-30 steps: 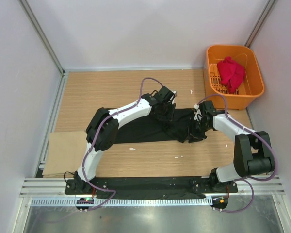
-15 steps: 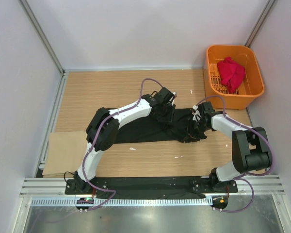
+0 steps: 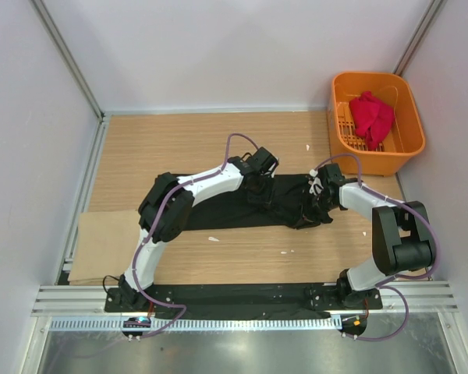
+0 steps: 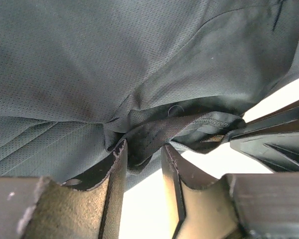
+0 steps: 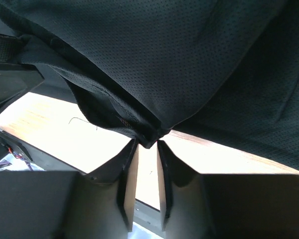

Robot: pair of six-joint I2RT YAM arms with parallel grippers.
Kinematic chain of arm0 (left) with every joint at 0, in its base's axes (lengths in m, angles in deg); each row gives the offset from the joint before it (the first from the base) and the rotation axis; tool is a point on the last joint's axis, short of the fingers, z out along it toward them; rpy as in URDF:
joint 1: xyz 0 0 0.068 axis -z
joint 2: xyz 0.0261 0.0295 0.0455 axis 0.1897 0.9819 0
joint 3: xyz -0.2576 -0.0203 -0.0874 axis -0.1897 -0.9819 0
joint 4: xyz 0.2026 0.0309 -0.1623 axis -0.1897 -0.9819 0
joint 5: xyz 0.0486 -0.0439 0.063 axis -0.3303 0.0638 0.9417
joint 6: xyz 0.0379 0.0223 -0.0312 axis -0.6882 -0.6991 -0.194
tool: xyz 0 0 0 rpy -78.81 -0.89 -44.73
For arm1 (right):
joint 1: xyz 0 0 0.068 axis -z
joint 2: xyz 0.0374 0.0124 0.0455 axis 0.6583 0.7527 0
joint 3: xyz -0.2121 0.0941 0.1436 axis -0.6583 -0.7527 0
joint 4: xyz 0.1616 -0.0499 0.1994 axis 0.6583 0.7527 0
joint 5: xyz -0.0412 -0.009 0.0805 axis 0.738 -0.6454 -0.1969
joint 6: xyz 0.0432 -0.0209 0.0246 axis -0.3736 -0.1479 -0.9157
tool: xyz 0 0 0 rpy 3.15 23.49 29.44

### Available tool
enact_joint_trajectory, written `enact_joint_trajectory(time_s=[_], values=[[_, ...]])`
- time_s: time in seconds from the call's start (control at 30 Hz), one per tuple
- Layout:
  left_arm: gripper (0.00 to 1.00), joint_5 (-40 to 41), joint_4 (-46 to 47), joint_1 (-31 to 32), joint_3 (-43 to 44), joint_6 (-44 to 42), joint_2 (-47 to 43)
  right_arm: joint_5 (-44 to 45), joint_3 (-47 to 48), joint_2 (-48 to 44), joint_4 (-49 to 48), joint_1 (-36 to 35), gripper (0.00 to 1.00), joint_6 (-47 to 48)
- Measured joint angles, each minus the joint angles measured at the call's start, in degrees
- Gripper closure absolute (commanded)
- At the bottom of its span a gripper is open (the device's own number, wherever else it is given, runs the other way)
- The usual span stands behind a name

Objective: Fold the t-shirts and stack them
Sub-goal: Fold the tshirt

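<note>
A flat tan cardboard sheet (image 3: pixel 105 245) lies at the table's (image 3: pixel 179 140) left edge. The black t-shirt (image 3: pixel 218 212) stretches across the middle of the table, flat on its left part and bunched towards the right. The left end effector (image 4: pixel 142 162) is down on the shirt's middle, its fingers (image 4: pixel 114 172) parted around a raised fold of the black cloth. Just to the right, the right end effector (image 5: pixel 145 152) is closing on a gathered edge of the same shirt, lifted off the wood. At the far right corner, the red t-shirt (image 3: pixel 372 117) lies crumpled inside the orange slotted basket (image 3: pixel 339 144).
</note>
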Motion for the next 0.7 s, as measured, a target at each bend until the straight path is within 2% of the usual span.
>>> enact_joint_trajectory(time_s=[0.13, 0.17, 0.23, 0.27, 0.37, 0.5, 0.7], values=[[0.68, -0.02, -0.11, 0.00, -0.28, -0.02, 0.00, 0.02, 0.11, 0.00, 0.00, 0.00, 0.71, 0.09], [0.70, -0.02, -0.09, 0.00, -0.28, 0.00, 0.00, 0.02, 0.13, 0.00, 0.00, 0.00, 0.74, 0.09], [0.80, -0.02, -0.09, 0.00, -0.33, -0.02, 0.00, 0.00, 0.37, 0.24, 0.02, 0.00, 0.81, 0.13], [0.87, 0.00, -0.11, 0.00, -0.37, -0.04, 0.00, 0.00, 0.52, 0.37, 0.00, 0.00, 0.88, 0.11], [0.93, -0.02, -0.11, 0.00, -0.46, -0.17, 0.00, 0.07, 1.38, 0.48, 0.61, 0.00, 0.96, 0.13], [0.98, 0.00, -0.35, 0.00, -0.48, 0.00, -0.02, 0.50, 5.16, 0.33, 3.10, 0.00, 0.99, 0.24], [0.99, 0.31, -1.64, -0.66, -0.04, 0.63, -0.07, 1.33, 11.65, -0.15, 5.01, 0.00, 0.99, 0.52]])
